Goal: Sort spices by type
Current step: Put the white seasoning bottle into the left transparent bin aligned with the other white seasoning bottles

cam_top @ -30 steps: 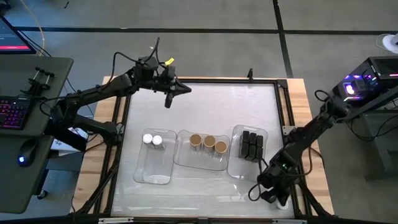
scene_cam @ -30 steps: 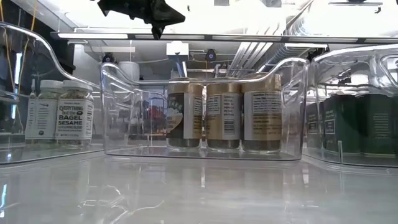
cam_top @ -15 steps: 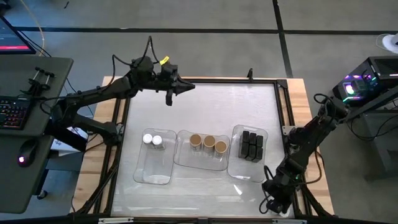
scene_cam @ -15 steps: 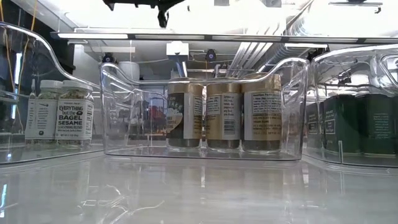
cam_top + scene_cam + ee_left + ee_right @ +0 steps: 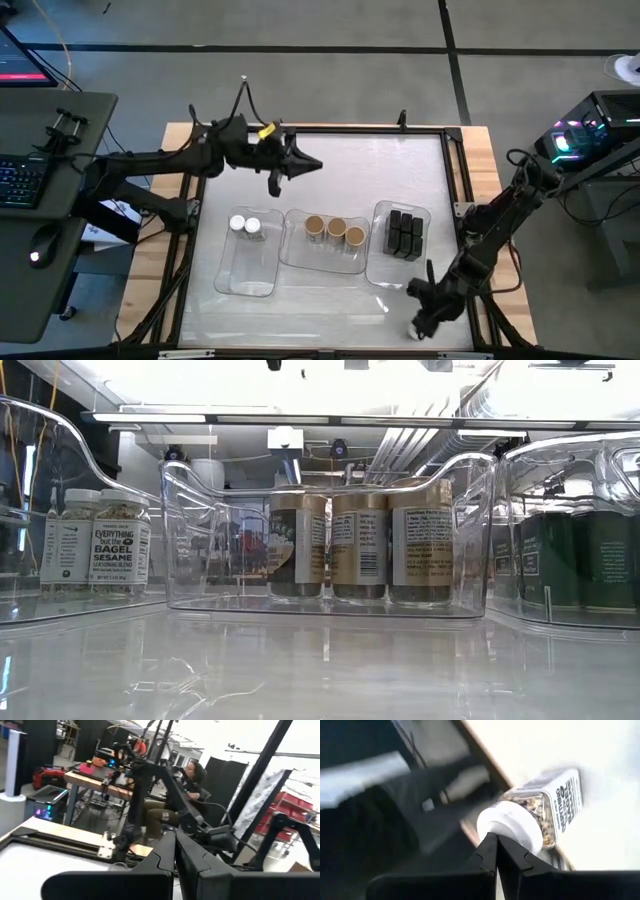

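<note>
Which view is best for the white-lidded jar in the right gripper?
Right wrist view: the clear jar with a white lid is held by its lid in the shut fingers of the right gripper, label readable. High view shows only a white speck at the table's near right edge. Low and left wrist views don't show it.

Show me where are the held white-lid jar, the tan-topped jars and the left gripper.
Held jar [image 5: 510, 822], right wrist view: on its white lid.
Tan-topped jars [image 5: 336, 229], high view: top of the middle one.
Left gripper [image 5: 318, 166], high view: at its fingertips.
</note>
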Robot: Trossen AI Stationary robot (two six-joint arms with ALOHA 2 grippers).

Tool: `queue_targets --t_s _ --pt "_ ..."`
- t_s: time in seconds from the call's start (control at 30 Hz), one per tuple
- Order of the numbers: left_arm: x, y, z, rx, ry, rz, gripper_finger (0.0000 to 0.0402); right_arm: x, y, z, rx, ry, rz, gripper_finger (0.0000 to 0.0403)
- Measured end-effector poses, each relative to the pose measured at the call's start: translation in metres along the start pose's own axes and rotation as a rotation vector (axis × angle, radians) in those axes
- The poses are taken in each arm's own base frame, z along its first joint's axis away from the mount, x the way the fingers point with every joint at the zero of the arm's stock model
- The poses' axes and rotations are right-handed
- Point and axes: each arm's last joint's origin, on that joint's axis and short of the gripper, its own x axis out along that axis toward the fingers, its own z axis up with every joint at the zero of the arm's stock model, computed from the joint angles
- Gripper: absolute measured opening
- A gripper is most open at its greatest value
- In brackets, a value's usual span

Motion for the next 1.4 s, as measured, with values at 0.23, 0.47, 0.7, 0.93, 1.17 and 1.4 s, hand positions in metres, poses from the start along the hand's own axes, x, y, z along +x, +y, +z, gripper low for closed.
queue_targets --t_s 0.23,0.47,0.7,0.93,1.17,1.4 --pt "0.003 -0.019 -0.003 -0.004 -0.005 -0.059 0.0000 -0.005 0.005 0.033 -0.008 -0.264 0.043 0.0000" --pt "-0.014 -0.037 0.011 0.020 -0.054 -0.114 0.0000 -0.015 0.016 0.065 -0.073 -0.374 -0.009 0.0000" --pt "-0.039 -0.049 0.026 0.059 -0.094 -0.126 0.0000 -0.010 0.036 0.083 -0.142 -0.367 -0.117 0.0000" --pt "-0.056 -0.056 0.032 0.081 -0.104 -0.128 0.0000 0.009 0.076 0.114 -0.288 -0.402 -0.168 0.0000" --pt "-0.060 -0.064 0.023 0.101 -0.008 -0.139 0.0000 0.024 0.113 0.148 -0.573 -0.406 -0.216 0.0000" --pt "-0.059 -0.070 0.005 0.093 0.144 -0.119 0.0000 0.040 0.140 0.185 -0.844 -0.376 -0.184 0.0000"
